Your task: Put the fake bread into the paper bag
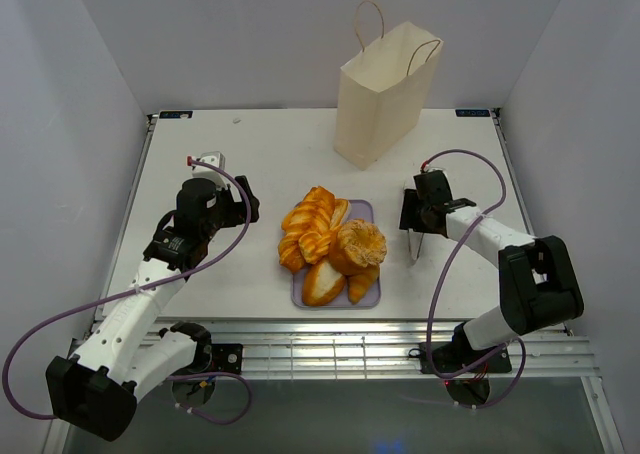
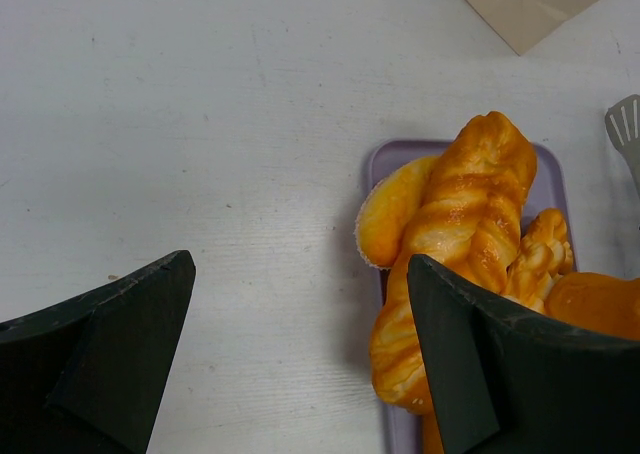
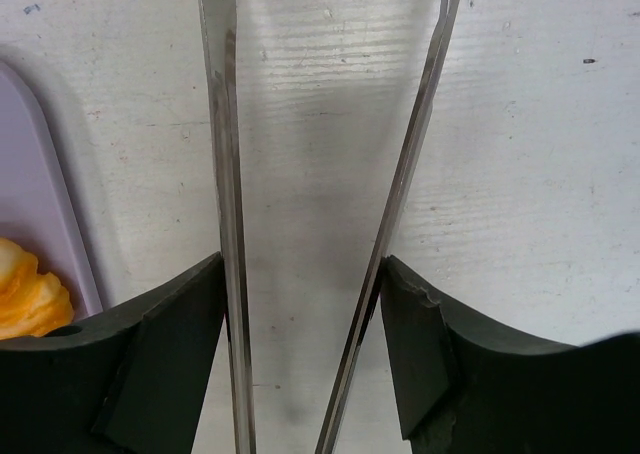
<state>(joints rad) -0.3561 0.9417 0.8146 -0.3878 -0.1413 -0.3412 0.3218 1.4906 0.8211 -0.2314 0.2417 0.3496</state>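
Though faint from above, tongs [image 3: 228, 174] clasped in right gripper [image 3: 302, 274]

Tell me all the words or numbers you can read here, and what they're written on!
No text can be read anywhere in these pictures.
The small blue tags at the far corners of the table: too small to read.
The paper bag, fake bread, lilac tray and metal tongs: no writing shows on them.
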